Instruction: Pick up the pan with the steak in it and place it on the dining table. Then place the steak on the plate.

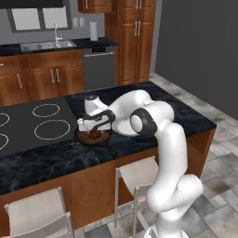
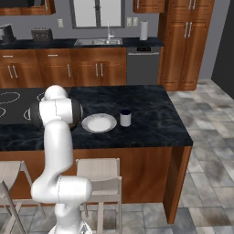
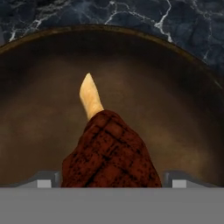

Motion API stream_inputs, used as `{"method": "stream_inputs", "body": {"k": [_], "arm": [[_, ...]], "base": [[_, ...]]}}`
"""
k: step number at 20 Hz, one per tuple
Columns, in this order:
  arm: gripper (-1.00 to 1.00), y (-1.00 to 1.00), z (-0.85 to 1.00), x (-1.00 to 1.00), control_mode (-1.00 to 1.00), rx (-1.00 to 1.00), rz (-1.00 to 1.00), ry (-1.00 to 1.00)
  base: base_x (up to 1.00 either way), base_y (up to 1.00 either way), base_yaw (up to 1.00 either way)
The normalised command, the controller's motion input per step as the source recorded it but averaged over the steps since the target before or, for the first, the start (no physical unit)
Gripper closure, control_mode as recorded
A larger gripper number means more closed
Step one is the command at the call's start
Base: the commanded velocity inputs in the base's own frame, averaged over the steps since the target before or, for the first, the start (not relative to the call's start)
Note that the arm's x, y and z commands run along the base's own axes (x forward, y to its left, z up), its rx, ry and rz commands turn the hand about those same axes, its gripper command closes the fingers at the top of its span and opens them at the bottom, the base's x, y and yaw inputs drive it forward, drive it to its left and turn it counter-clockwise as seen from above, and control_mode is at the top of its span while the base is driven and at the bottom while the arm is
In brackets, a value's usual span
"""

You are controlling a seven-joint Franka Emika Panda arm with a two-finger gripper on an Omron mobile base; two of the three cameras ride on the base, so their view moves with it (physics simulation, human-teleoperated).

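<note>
Steak fills the foreground, lying in pan on dark tabletop | end effector straddling it, spread, gripping nothing | likely light, soft, greasy: pinch across the thick middle | plate waits just beside.

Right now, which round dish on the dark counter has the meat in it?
The dark pan, under the end effector, holds the steak. The white plate beside it holds nothing.

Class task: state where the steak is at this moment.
The steak lies in the pan on the dining table, between the gripper fingertips, right of the cooktop in the left base view.
</note>
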Motion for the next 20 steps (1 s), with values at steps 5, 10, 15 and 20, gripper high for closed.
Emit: {"method": "stream_inputs", "body": {"k": [5,10,15,20], "arm": [[1.00,0.00,0.06,0.00,-1.00,0.00,0.00,0.00],[1.00,0.00,0.40,0.00,-1.00,0.01,-0.04,0.00],[1.00,-0.05,0.51,-0.01,-1.00,0.00,-0.06,0.00],[1.00,-0.44,0.25,-0.02,-1.00,0.00,-0.02,0.00]], "base": [[0.00,0.00,0.00],[0.00,0.00,0.00],[0.00,0.00,0.00],[0.00,0.00,0.00]]}}
